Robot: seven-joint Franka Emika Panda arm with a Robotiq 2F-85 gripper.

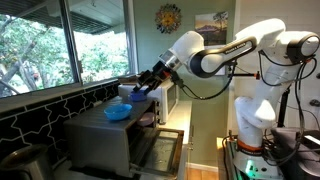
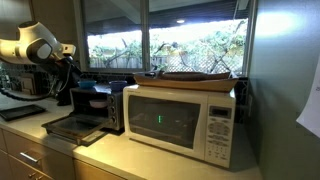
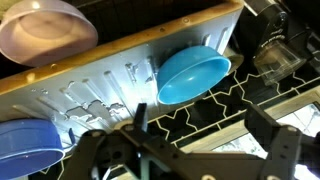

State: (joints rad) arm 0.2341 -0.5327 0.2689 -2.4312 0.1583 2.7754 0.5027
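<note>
Item, largest first: white robot arm, filling the upper right of an exterior view and reaching toward the frame's left; microwave, centre of an exterior view, standing on the bench; toaster oven, lower centre, its door dropped open to the front; ribbed metal oven top, across the middle of the wrist view, bounded above by a wooden strip; pink bowl, upper left, beyond that strip; dark-blue bowl, lower left corner, partly cut off; light-blue bowl, centre of the wrist view, resting on the oven top just under the strip and apart from both other bowls; hand, bottom edge of the wrist view, fingers spread wide, holding nothing, nearest the light-blue bowl but not touching it. Handling note, as a judgement: a clean grip wants one finger inside the rim and one outside, lowered squarely. Clearance: clear oven top lies left of the bowl; the strip crowds its upper side, black tiling lies below, and dark clutter at upper right leaves little room
</note>
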